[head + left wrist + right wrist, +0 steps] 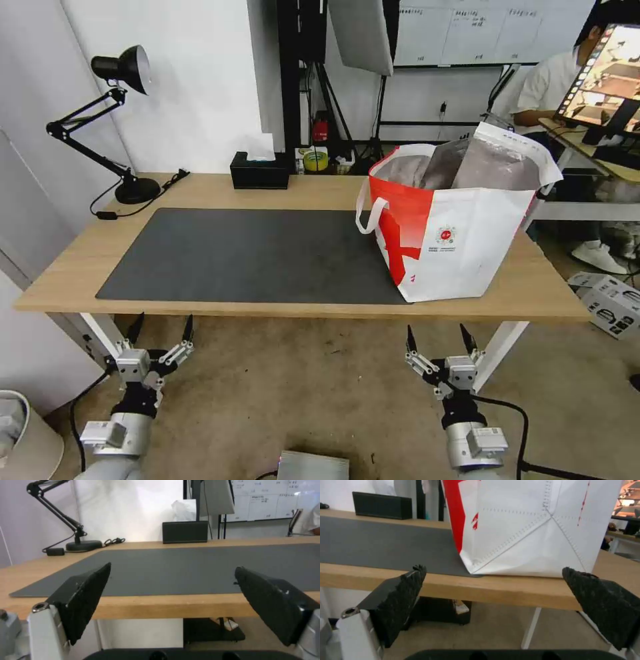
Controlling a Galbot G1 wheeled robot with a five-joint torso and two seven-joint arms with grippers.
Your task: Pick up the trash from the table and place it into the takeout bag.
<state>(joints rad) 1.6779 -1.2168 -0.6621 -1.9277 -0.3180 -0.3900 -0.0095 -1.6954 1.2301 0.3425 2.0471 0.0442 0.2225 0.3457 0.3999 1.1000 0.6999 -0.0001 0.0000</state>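
On the table (200, 193) the takeout bag (460, 233) stands upright, mouth up; both grippers' fingers spread wide.

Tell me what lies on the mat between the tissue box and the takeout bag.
Nothing: in the head view, the grey mat is bare between the black tissue box and the takeout bag, which stands on the mat's right end.

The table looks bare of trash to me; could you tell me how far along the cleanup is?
Done, apparently: no trash lies on the table or its mat; just the bag, tissue box and lamp. In hand: nothing; left gripper and right gripper hang open below the edge. The bag's contents show at its open mouth.
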